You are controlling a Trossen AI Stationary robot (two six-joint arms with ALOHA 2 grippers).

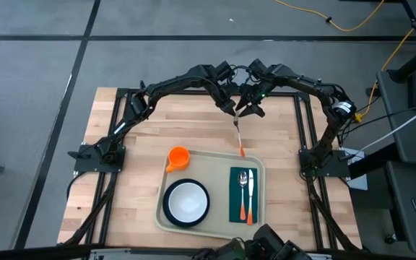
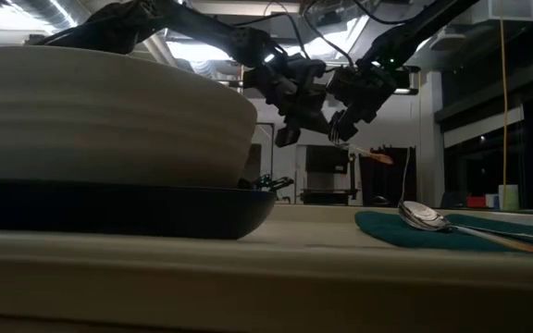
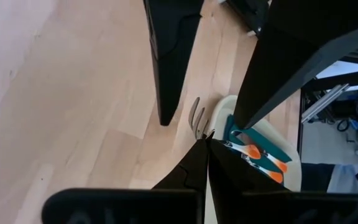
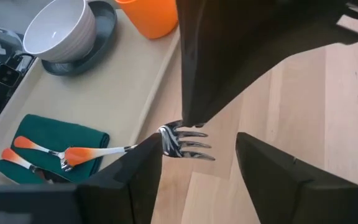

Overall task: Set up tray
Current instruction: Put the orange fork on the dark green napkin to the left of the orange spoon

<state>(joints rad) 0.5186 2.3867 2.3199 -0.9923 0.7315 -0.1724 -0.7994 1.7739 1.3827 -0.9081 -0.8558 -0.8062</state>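
The tray point(image 1: 211, 165) sits on the wooden table point(image 1: 121, 130), near its front edge. Above the table behind it, the left gripper point(image 1: 230, 106) pinches a fork point(image 4: 185, 144) by its prongs. The right gripper point(image 1: 251, 108) is right beside it, its fingers spread apart around the fork.

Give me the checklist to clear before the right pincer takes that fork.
1. Left pincer shut on fork: ok.
2. Right pincer open, fingers either side of the tines: ok.
3. Right pincer's grip made: not ok, not closed yet.
4. Napkin lies on tray: ok.
5. Free room beside spoon on napkin: cannot tell.
6. Bowl seated on plate: ok.
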